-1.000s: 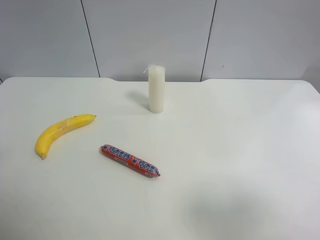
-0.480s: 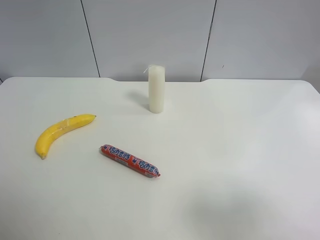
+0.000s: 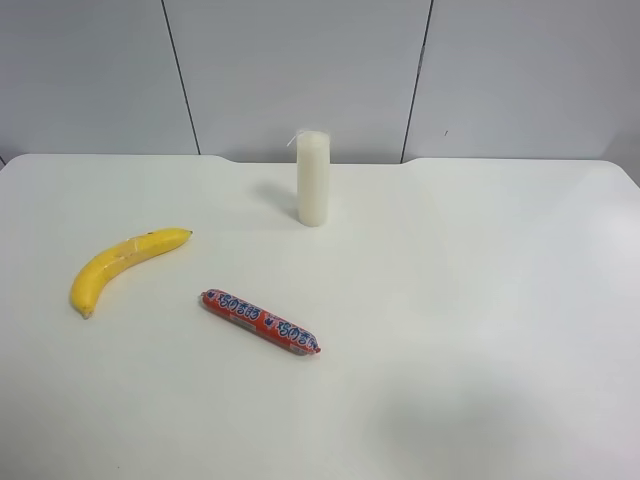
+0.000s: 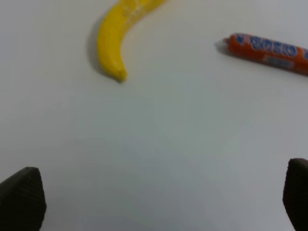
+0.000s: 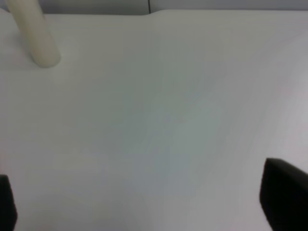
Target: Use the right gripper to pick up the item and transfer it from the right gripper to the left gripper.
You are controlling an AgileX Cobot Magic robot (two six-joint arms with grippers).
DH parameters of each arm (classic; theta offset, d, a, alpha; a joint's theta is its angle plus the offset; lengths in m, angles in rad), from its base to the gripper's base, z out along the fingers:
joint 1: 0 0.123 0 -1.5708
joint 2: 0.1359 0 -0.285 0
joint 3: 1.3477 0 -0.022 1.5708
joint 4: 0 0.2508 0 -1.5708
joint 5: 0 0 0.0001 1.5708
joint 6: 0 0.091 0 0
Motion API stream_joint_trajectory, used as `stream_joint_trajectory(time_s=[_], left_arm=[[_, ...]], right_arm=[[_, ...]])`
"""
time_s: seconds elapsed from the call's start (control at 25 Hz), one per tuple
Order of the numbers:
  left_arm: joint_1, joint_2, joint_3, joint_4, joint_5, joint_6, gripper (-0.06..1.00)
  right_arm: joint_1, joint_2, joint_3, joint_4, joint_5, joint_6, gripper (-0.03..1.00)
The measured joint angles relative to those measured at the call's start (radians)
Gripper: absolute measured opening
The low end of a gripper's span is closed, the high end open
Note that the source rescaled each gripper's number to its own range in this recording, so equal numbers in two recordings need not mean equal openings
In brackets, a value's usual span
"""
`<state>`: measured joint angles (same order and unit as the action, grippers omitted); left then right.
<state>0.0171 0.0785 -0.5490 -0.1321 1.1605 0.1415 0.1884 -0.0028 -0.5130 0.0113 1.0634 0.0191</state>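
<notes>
The curved yellow banana (image 3: 122, 265) lies on the white table (image 3: 480, 300) at the exterior high view's left, and shows in the left wrist view (image 4: 118, 36) too. Neither arm shows in the exterior high view. My left gripper (image 4: 159, 202) is open and empty, its black fingertips (image 4: 21, 197) wide apart above bare table, some way short of the banana. My right gripper (image 5: 144, 202) is open and empty, its fingertips (image 5: 284, 197) wide apart over bare table. The banana does not show in the right wrist view.
A red printed sausage stick (image 3: 260, 321) lies near the table's middle, beside the banana, and shows in the left wrist view (image 4: 267, 52). A white upright candle (image 3: 313, 178) stands at the back, also in the right wrist view (image 5: 33, 33). A grey panelled wall is behind.
</notes>
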Motion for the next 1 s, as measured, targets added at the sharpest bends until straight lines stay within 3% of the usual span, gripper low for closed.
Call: stream_joint_trajectory(time_s=[0.2, 0.64, 1.0], left_arm=[[0.000, -0.060, 0.019, 0.056, -0.056, -0.041, 1.00], [0.000, -0.067, 0.041, 0.064, -0.100, -0.047, 1.00], [0.000, -0.084, 0.041, 0.064, -0.103, -0.047, 1.00]], right_arm=[[0.000, 0.000, 0.000, 0.000, 0.000, 0.000, 1.00], [0.000, 0.000, 0.000, 0.000, 0.000, 0.000, 1.00], [-0.130, 0.000, 0.000, 0.000, 0.000, 0.000, 1.00]])
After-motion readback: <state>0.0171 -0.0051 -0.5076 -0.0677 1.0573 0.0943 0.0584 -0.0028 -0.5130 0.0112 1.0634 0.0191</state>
